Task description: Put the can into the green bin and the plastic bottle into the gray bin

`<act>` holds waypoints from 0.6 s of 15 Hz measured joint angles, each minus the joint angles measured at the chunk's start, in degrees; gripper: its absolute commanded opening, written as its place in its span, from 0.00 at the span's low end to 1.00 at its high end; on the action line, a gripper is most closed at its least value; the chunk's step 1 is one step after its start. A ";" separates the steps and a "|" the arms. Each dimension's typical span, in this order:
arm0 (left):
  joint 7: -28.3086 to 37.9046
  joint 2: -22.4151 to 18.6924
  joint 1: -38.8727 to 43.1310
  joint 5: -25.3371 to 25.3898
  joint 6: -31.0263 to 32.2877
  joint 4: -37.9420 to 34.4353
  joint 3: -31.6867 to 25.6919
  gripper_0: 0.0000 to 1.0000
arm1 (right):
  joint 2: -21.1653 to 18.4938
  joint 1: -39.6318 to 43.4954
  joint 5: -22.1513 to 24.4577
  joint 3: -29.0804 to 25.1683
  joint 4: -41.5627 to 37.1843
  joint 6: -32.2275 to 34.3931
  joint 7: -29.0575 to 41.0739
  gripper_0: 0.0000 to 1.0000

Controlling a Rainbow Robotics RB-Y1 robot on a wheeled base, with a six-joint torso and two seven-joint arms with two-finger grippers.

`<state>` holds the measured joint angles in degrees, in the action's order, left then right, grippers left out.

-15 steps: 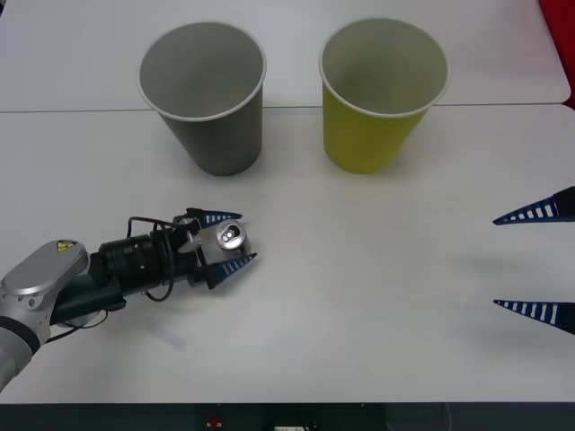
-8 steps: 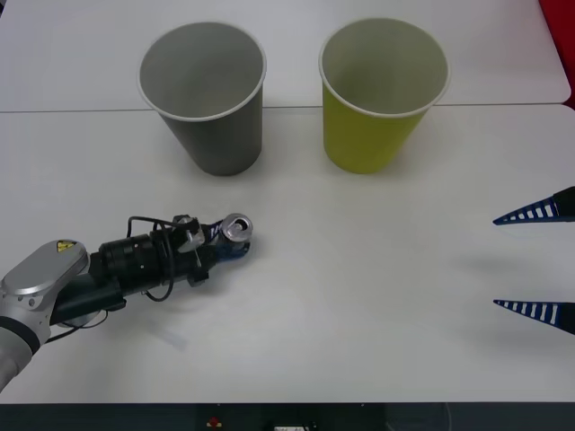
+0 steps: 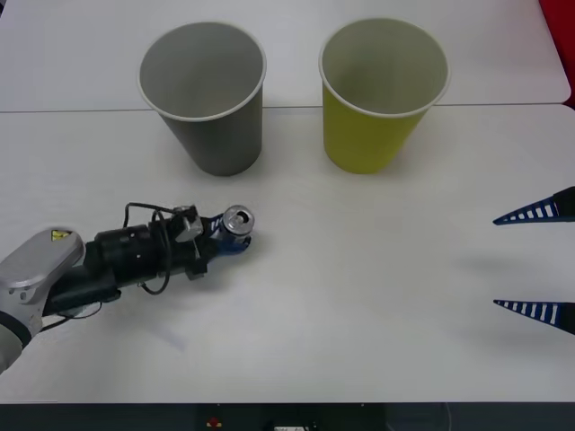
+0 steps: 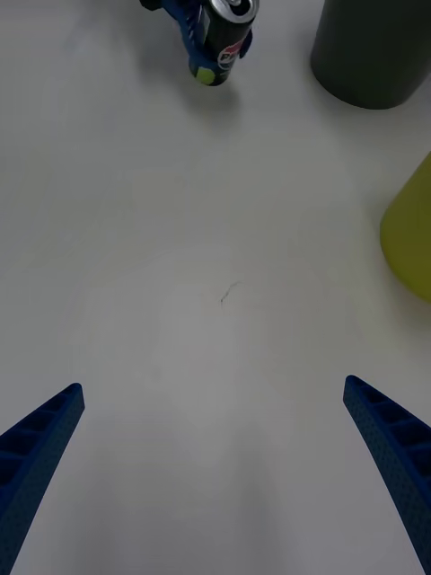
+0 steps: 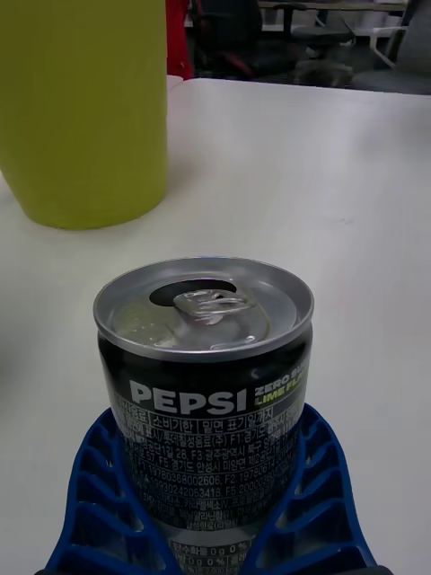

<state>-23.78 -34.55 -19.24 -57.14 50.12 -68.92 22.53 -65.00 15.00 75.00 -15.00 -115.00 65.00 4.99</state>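
Reaching across the white table point(image 3: 359, 296) from the near left, the left gripper point(image 3: 229, 235) is clamping its blue ribbed fingers point(image 5: 108, 490) tight around the can point(image 3: 236, 226), which is held upright just above the table with its opened pull-tab top showing. Beyond it, toward the far edge, the gray bin point(image 3: 207, 94) is sitting upright, and just to its right the green bin point(image 3: 382, 90) is standing beside it, apart from it. Over at the right edge, the right gripper point(image 3: 539, 260) is hovering with its fingers spread wide, gripping nothing
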 measured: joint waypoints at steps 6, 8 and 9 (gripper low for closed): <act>21.11 -9.13 5.03 -2.29 -0.77 -16.32 -1.65 0.00 | 0.00 0.00 0.00 0.00 0.00 0.00 0.00 1.00; 29.50 -11.69 7.85 -7.45 -2.20 -23.87 -5.04 0.00 | 0.00 0.00 0.00 0.00 0.00 0.00 0.01 1.00; 35.39 -12.80 9.19 -10.80 -2.68 -27.93 -7.13 0.00 | 0.00 0.00 0.00 0.00 0.00 0.00 0.01 1.00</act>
<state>11.61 -47.35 -10.05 -67.94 47.45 -96.85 15.40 -65.00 15.00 75.00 -15.00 -115.00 65.00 5.00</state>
